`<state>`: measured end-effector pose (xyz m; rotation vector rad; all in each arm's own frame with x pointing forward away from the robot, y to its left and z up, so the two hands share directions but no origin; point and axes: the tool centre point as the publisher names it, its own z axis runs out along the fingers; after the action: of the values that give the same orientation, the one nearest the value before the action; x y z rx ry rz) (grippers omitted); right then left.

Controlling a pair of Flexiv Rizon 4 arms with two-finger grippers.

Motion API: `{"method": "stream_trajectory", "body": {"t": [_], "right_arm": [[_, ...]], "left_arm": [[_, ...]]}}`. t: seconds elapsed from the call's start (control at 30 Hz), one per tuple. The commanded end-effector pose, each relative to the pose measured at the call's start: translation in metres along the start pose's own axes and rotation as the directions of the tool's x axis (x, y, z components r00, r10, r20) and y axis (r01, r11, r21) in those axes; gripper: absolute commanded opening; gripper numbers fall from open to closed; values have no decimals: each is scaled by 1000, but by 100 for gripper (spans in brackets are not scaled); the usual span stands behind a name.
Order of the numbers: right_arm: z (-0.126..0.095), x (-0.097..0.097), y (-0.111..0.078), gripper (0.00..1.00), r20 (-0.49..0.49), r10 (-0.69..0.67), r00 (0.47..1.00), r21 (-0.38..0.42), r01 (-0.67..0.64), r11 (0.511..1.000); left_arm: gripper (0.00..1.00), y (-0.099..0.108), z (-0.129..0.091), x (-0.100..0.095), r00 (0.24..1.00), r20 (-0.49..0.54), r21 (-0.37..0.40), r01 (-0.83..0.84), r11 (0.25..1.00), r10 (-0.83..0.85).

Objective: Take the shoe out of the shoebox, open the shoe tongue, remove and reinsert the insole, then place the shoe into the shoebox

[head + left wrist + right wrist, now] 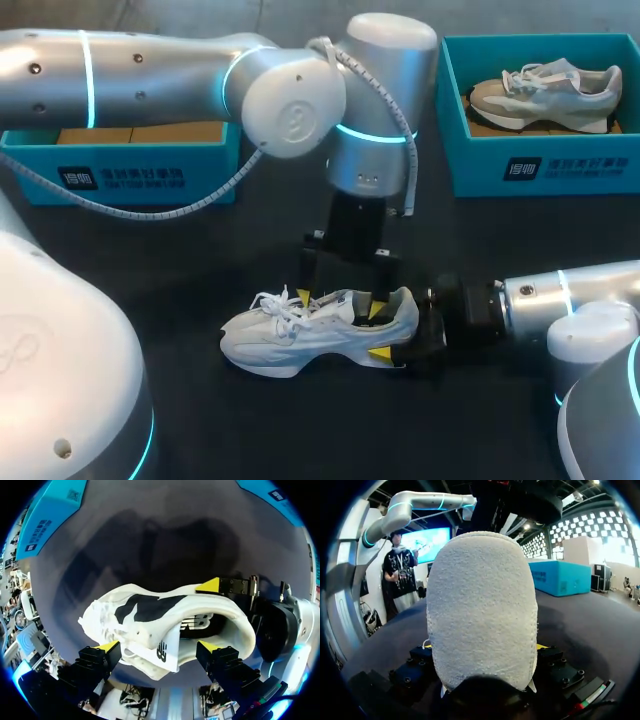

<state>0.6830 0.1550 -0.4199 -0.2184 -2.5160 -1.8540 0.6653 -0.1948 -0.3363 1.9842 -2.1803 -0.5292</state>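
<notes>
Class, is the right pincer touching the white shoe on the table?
Touching. The head view shows the right pincer with its yellow tips pressed on either side of the heel of the white shoe.

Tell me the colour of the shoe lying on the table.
The shoe is white; the head view shows it best.

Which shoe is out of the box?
The white shoe, on the table with the right gripper at its heel; the grey shoe lies inside the right shoebox.

White shoe (318,330), black table (190,275), teal shoebox (590,165).
</notes>
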Motion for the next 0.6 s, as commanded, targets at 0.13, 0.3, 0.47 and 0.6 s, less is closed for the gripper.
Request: {"method": "stream_trajectory", "body": {"t": [0.13,0.3,0.47,0.6], "right_arm": [[1,1,1,0,0,1,1000,6,-1,1000],[1,1,1,0,0,1,1000,6,-1,1000],[1,1,1,0,0,1,1000,6,-1,1000],[1,1,1,0,0,1,1000,6,-1,1000]], "left_arm": [[100,1,1,-6,1000,14,-4,18,1000,-18],[100,4,1,-12,1000,11,-8,27,1000,-27],[100,9,0,-17,999,16,-6,32,999,-32],[95,10,0,-20,999,26,-3,36,999,-36]]}}
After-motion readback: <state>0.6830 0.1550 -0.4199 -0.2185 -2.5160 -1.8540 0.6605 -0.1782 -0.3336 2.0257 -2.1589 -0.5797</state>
